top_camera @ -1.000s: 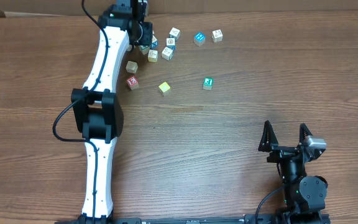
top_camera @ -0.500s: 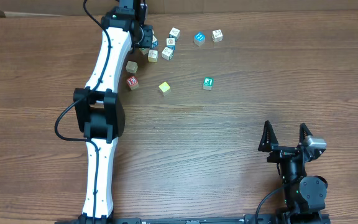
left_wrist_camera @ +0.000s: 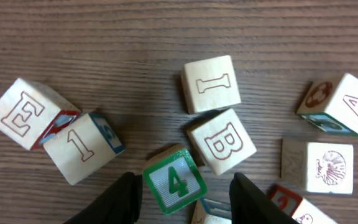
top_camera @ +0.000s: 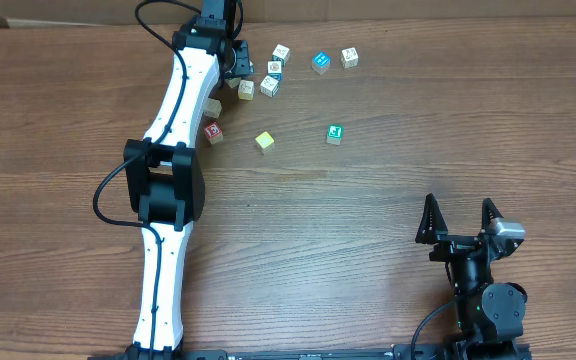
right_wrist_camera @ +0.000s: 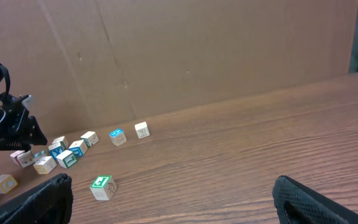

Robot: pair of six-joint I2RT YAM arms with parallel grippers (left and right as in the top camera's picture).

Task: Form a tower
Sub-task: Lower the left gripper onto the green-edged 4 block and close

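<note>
The tower is out of view; every letter cube I see lies loose on the wood. My left gripper (top_camera: 236, 62) reaches into the cluster at the back left. In the left wrist view a green-framed "4" cube (left_wrist_camera: 174, 182) sits tilted between its black fingers (left_wrist_camera: 120, 202). The left finger is almost at the cube's corner and a gap shows on the right side, so the jaws stand open around it. A blue-framed cube (left_wrist_camera: 216, 208) lies partly under its right edge. My right gripper (top_camera: 460, 222) rests open and empty at the front right, far from the cubes.
Around the left gripper lie cubes marked "B" (left_wrist_camera: 222, 142), "I" (left_wrist_camera: 211, 84), "1" (left_wrist_camera: 79, 148) and "E" (left_wrist_camera: 22, 114). Apart from the cluster are a green cube (top_camera: 334, 134), a yellow one (top_camera: 264, 141), a red one (top_camera: 213, 132) and a teal one (top_camera: 320, 62).
The left arm's wrist has shifted slightly to the right. The right arm has not moved.
</note>
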